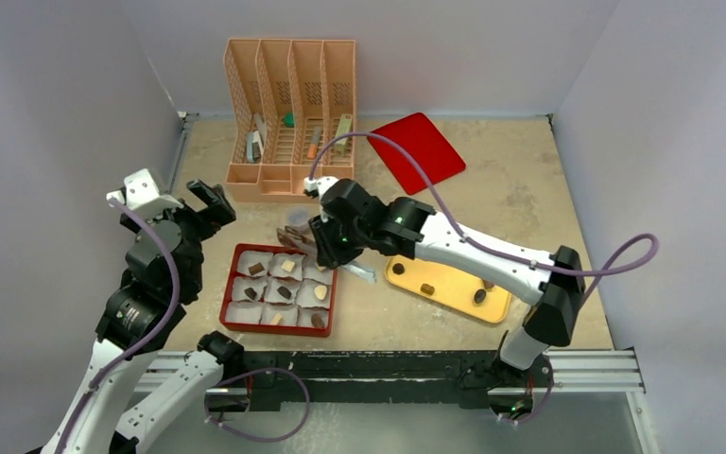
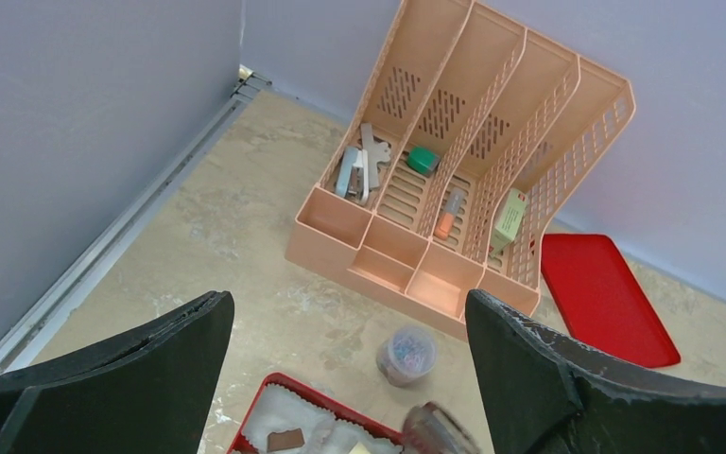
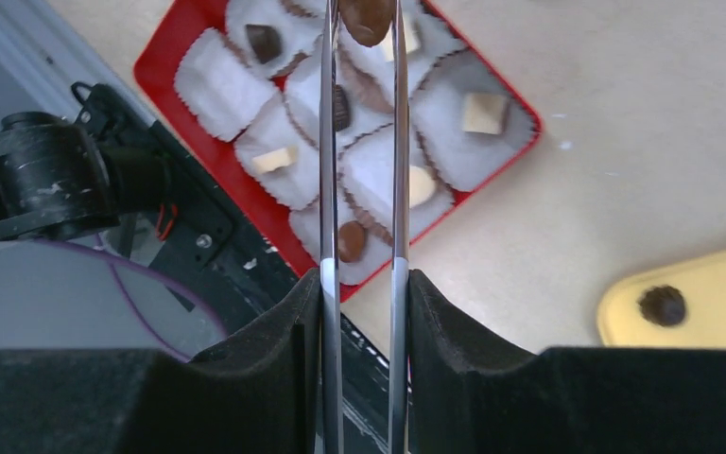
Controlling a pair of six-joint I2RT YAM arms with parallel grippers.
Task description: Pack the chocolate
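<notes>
Tweezers (image 3: pixel 329 170) in my right claw (image 3: pixel 364 293), brown chocolate (image 3: pixel 369 19) at their tips
My right claw squeezes the tweezers, which pinch the brown chocolate above the red box (image 3: pixel 156 61); my left claw (image 2: pixel 348 317) hangs spread wide by the desk's (image 1: pixel 529 189) left edge

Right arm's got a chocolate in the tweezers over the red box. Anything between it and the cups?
Nothing visible. The chocolate, pinched at the tips of the tweezers that the right gripper holds, hangs right above the paper cups in the red box, with open air between. The left gripper, open, is off to the side.
</notes>
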